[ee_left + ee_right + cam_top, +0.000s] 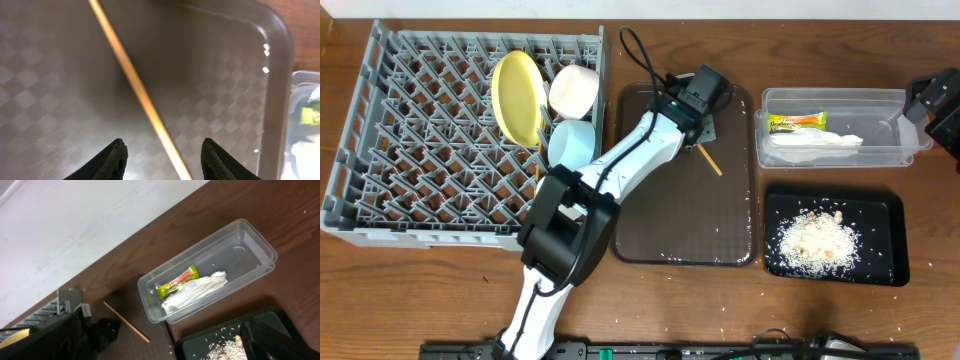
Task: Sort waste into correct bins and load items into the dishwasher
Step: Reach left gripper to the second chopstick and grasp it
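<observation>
Left wrist cam: L claw (pixel 163 146) hanging spread, straddling chopstick (pixel 134 84) on brown tray (pixel 50 105); overhead cam: R claw (pixel 924 100) hovering spread near tub (pixel 886 122).

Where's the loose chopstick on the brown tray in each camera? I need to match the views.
Overhead: chopstick lies in the upper right of the brown tray.
Left wrist: it runs diagonally from top left down between the jaws of the open left gripper.
Right wrist: lower left.
Shared landmark: the clear tub, to the chopstick's right in all three.
</observation>
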You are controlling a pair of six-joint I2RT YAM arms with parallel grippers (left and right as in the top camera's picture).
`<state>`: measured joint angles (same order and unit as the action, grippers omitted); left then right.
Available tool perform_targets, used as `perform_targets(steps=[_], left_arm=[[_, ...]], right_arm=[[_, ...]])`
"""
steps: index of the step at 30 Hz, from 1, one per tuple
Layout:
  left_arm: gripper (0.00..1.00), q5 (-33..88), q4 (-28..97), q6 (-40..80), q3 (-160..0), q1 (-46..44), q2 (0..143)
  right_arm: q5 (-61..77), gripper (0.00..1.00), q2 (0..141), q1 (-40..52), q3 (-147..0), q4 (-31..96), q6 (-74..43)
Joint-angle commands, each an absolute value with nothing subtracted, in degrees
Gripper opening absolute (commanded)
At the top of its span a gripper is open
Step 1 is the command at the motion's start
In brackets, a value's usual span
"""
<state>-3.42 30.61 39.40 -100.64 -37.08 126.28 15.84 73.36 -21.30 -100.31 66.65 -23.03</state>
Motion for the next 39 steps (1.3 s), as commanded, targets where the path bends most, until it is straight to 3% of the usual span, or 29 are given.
perform_targets(steps=[1, 16, 28, 39], left_arm=[[0.48, -4.60, 28.86, 40.47, -100.57, -38.30, 128.35], [0.47, -6.94, 27.55, 42.35, -100.57, -39.68, 132.62], [0.38, -6.66, 33.12, 42.35, -100.55, -39.72, 133.56], [0.23, -2.04, 37.76, 38.74, -100.79, -39.51, 133.69]], right_arm=[[15.88, 0.99, 73.25, -21.69, -100.31, 66.74, -23.11], [15.88, 0.99, 73.23, -21.69, -100.31, 66.74, -23.11], [15.88, 0.99, 73.23, -21.69, -100.31, 66.74, -23.11], [15.88, 0.99, 73.23, -21.69, -100.31, 66.74, -23.11]])
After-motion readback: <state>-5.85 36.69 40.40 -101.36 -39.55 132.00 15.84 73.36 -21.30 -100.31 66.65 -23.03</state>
